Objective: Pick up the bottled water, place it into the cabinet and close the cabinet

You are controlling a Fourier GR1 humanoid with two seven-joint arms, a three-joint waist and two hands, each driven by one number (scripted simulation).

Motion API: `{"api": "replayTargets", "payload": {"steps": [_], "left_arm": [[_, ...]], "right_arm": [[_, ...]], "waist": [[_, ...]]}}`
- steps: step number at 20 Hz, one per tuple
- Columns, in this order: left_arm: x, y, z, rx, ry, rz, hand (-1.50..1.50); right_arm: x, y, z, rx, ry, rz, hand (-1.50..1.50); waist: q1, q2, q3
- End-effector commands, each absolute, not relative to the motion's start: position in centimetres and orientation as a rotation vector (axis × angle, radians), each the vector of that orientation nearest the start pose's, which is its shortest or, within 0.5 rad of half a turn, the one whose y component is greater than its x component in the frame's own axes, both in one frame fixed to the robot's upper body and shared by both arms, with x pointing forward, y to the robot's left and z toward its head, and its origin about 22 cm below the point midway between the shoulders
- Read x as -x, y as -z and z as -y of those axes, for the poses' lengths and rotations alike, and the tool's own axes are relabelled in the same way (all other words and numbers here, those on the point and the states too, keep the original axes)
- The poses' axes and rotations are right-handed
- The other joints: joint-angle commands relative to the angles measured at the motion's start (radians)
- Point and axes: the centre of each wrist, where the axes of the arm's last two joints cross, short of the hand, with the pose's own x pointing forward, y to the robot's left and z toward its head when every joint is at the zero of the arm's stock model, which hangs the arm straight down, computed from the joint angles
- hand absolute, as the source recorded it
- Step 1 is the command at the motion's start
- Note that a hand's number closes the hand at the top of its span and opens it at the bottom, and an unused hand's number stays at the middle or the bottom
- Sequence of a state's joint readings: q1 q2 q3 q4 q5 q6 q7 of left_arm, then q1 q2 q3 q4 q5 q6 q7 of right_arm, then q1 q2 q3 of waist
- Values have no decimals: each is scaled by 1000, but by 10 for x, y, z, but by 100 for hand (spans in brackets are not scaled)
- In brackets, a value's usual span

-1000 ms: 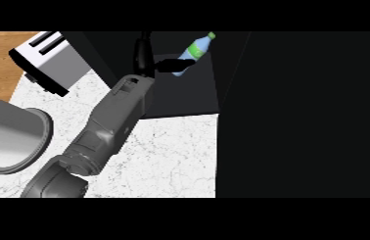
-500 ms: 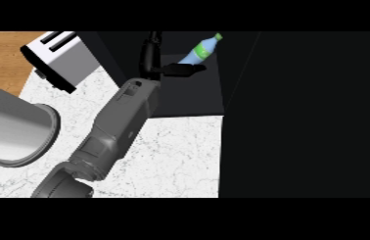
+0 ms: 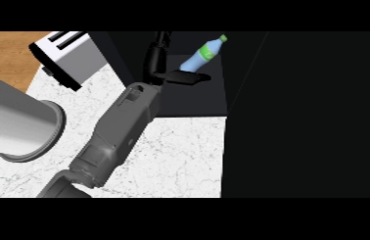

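The bottled water [image 3: 206,55], blue with a green label and green cap, leans tilted inside the dark cabinet [image 3: 195,99] at the top middle of the head view. My left hand [image 3: 157,62] is reached into the cabinet just left of the bottle. Its fingers point straight up and its thumb [image 3: 184,78] sticks out to the right under the bottle's base. The hand is open, with nothing curled round the bottle. The grey forearm [image 3: 123,124] runs down to the lower left. No right hand shows.
A white toaster [image 3: 69,58] stands at the upper left and a steel pot [image 3: 22,121] at the left edge, both on the white marble counter [image 3: 173,151]. A broad dark cabinet panel [image 3: 296,111] fills the right side.
Everything in view has slid a little to the right. The left hand stays beside the bottle with fingers straight, and the thumb sits slightly lower under the bottle's base.
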State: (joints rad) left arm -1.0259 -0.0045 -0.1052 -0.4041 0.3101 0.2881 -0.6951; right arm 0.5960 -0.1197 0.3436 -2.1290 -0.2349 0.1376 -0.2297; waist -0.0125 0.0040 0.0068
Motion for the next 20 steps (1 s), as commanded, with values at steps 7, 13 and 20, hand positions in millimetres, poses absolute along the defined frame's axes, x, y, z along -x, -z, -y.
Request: {"api": "replayTargets", "payload": {"steps": [7,13,20], "left_arm": [[-385,-10,-124,208,-77,1914,-150],[-353,-17,-111,279,-111,1910,-150],[-273,-35,-113,394,-129,1891,-150]], "right_arm": [[-86,-48,205,-402,65,1769,-150],[-103,-42,213,-358,77,1785,-150],[-98,-50,204,-369,53,1784,-150]], "waist": [[59,-29,-7],[88,-30,-6],[74,-25,-6]]}}
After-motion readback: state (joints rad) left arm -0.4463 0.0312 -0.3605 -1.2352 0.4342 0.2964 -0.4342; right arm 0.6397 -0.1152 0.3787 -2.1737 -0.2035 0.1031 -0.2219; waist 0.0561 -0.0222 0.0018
